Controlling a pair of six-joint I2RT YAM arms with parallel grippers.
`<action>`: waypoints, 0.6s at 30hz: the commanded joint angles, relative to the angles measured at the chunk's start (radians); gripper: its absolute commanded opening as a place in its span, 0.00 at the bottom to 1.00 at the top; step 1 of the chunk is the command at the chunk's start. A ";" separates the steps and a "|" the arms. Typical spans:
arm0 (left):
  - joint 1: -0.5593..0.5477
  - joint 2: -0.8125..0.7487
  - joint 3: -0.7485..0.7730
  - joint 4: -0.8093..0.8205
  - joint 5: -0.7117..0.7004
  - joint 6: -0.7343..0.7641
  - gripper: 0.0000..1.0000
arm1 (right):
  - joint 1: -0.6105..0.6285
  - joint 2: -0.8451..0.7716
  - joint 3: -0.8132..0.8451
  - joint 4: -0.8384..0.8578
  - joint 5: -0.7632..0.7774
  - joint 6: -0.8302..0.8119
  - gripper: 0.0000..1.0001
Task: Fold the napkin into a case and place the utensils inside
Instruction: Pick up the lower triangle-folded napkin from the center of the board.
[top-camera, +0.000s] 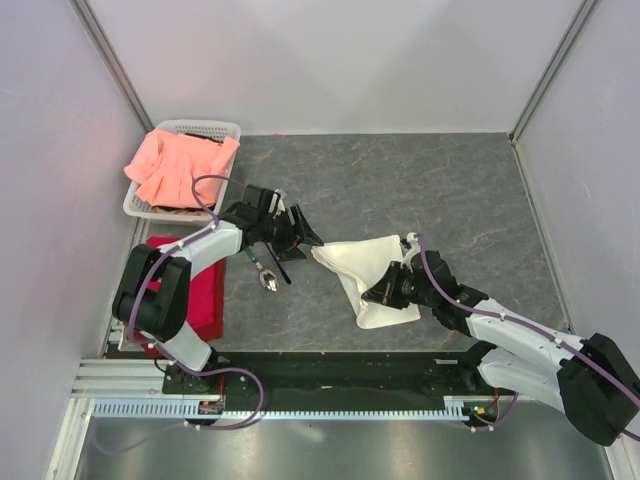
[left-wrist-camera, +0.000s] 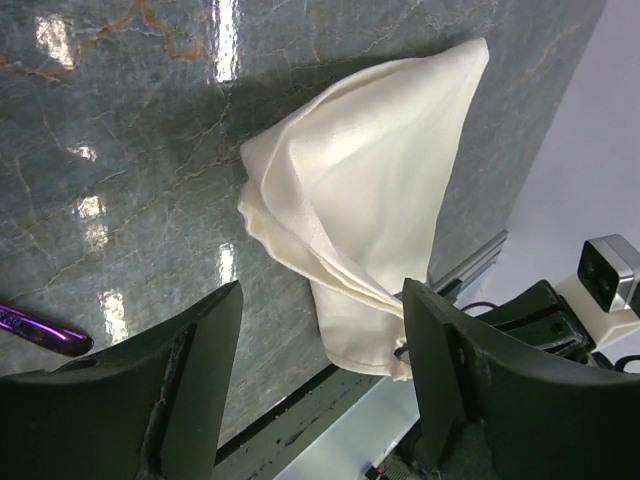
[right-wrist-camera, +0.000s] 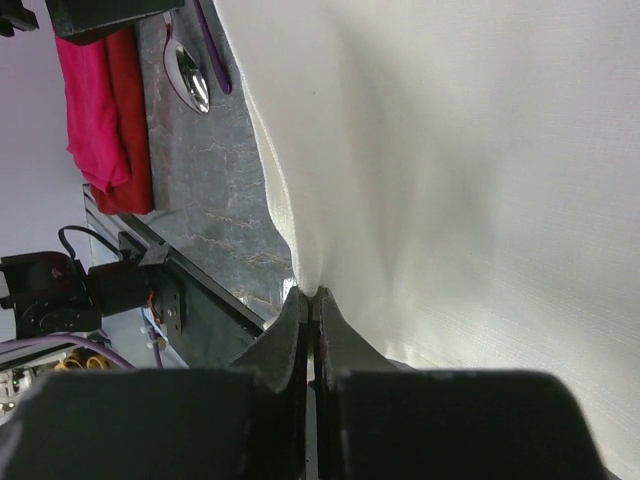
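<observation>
Well left of the napkin (top-camera: 372, 272) lies a red cloth (top-camera: 205, 290); farther left and back, a white basket (top-camera: 200, 125) holds a pink cloth (top-camera: 178, 165). The utensils (top-camera: 270, 275) rest just left of the napkin. The cream napkin sits loosely folded and rumpled, mid-table. The right gripper (right-wrist-camera: 312, 298) pinches its near edge, and the left gripper (top-camera: 305, 236) hangs wide open at its left corner. The table (top-camera: 450, 190) is grey and marbled, the walls (top-camera: 330, 60) pale.

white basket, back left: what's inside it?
A crumpled salmon-pink cloth fills the white basket and hangs over its left rim. Only bare rim and mesh wall show at the far right corner; something dark beneath the cloth peeks out.
</observation>
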 joint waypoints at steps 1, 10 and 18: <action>-0.022 0.032 0.065 -0.022 -0.082 -0.004 0.74 | -0.042 -0.042 -0.022 0.049 -0.063 0.005 0.00; -0.031 0.174 0.147 -0.030 -0.068 -0.013 0.74 | -0.088 -0.054 -0.035 0.055 -0.101 -0.009 0.00; -0.036 0.231 0.193 -0.013 -0.053 -0.004 0.71 | -0.096 -0.058 -0.046 0.064 -0.126 -0.010 0.00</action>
